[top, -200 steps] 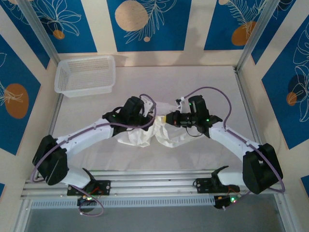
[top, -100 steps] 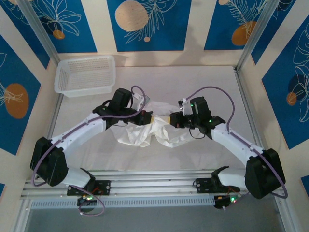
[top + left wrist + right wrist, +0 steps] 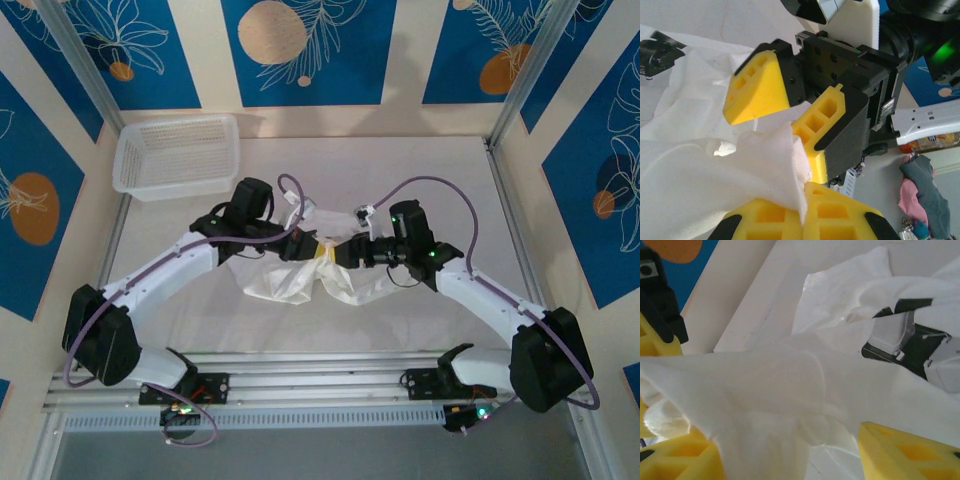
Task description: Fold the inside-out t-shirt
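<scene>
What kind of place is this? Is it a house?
Likely a robot test booth, not a house: two arms bolted to a table, metal rails, blue patterned panels all around.

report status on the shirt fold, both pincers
left pincer shut on bunched t-shirt, mid-table. right pincer open, cloth draped between its fingers, nose to nose with left. basket in far left corner, apart from shirt.

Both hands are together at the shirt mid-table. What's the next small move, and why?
Probably close the right hand on the t-shirt. Its fingers stand apart with a raised fold of cloth between them, while the left hand is shut on that fold right beside it. Closing should give both hands a grip before any spreading.
</scene>
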### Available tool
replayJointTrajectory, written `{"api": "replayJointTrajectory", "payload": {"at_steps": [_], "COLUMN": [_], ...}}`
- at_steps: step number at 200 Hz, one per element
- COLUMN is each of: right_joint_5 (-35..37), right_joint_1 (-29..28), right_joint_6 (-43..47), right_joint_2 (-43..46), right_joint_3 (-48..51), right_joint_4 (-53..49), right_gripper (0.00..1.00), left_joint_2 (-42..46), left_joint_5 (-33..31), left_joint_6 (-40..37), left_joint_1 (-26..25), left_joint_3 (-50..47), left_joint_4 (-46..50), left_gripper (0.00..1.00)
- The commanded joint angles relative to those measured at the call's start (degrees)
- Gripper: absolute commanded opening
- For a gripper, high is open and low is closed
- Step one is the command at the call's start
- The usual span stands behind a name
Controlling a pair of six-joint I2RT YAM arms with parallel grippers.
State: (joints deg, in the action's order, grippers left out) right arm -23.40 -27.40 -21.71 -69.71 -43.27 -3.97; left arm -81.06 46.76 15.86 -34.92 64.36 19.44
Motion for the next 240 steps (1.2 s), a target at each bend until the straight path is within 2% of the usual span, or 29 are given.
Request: {"api": "replayJointTrajectory", "payload": {"at_steps": [1, 15, 37, 50, 60, 73, 92, 107, 125, 143, 165, 182, 189, 197, 206, 214, 229, 240], "right_joint_5": [-0.11, -0.97, -3.51, -3.17, -2.6, -1.79, -1.17, -3.7, -4.62, -2.34, -1.09, -1.08, -0.82, -0.33, 0.86, 2.12, 3.0, 3.03], "right_joint_1": [-0.29, -0.75, -1.34, -1.18, -0.93, -0.43, -0.01, -0.72, -2.2, -3.12, -3.25, -3.36, -3.36, -3.45, -3.45, -3.54, -3.54, -3.63], "right_joint_6": [9.66, 11.58, 9.23, 6.7, 4.86, 3.61, 2.73, 1.91, 0.78, -0.7, -1.82, -1.84, -2.0, -2.15, -2.59, -3.14, -3.2, -3.31], "right_joint_2": [-1.37, -3.9, -6.8, -6.8, -6.15, -4.96, -2.78, -1.94, -1.58, -1.71, -2.26, -2.63, -2.86, -3.06, -3.3, -3.56, -4.02, -4.34], "right_joint_3": [-4.48, -7.68, -10.01, -9.39, -8.58, -8.58, -8.3, -8.04, -7.57, -7.55, -8.43, -9.33, -9.63, -9.89, -10.2, -10.58, -11.18, -11.39], "right_joint_4": [-3.32, -6.26, -6.4, -4.93, -3.87, -4.56, -4.98, -3.89, -2.37, -1.83, -2.13, -2.49, -2.69, -2.94, -3.6, -4.32, -5.36, -5.82], "right_gripper": [0.6, 0.53, 0.18, 0.0, 0.0, 0.0, 0.0, 0.0, 0.0, 0.0, 0.0, 0.0, 0.0, 0.0, 0.0, 0.0, 0.0, 0.0], "left_joint_2": [0.86, 0.98, 1.61, 2.44, 2.89, 3.69, 5.65, 5.99, 6.97, 8.63, 8.58, 6.7, 6.02, 5.94, 6.07, 5.92, 5.65, 5.86], "left_joint_5": [3.69, 3.71, -1.78, -12.49, -18.01, -21.09, -23.38, -19.82, -12.29, -6.25, -4.98, -13.85, -14.19, -14.17, -14.82, -15.49, -22.92, -31.58], "left_joint_6": [-4.81, -6.1, -7.57, -6.91, -6.26, -4.73, -3.22, -3.96, -3.33, -1.61, 0.46, 3.01, 3.76, 4.79, 5.66, 5.03, 2.68, 3.29], "left_joint_1": [-0.5, -0.59, -0.53, 0.01, 1.25, 3.81, 6.56, 7.4, 7.36, 6.78, 4.23, 1.27, 0.39, -0.66, -2.06, -3.53, -6.61, -7.83], "left_joint_3": [2.46, 2.85, 2.77, 1.91, 1.27, 0.49, -1.47, -1.57, -1.92, -3.66, -3.98, -2.96, -3.45, -4.74, -6.21, -6.61, -5.5, -5.22], "left_joint_4": [2.98, 4.1, 6.46, 8.3, 9.54, 10.26, 9.29, 8.87, 5.97, 0.84, -2.5, -0.56, -1.97, -4.97, -8.12, -9.02, -5.55, -3.65], "left_gripper": [0.0, 0.0, 0.0, 0.03, 0.04, 0.09, 0.12, 0.19, 0.31, 0.34, 0.38, 0.45, 0.51, 0.65, 0.86, 0.97, 0.99, 0.99]}}
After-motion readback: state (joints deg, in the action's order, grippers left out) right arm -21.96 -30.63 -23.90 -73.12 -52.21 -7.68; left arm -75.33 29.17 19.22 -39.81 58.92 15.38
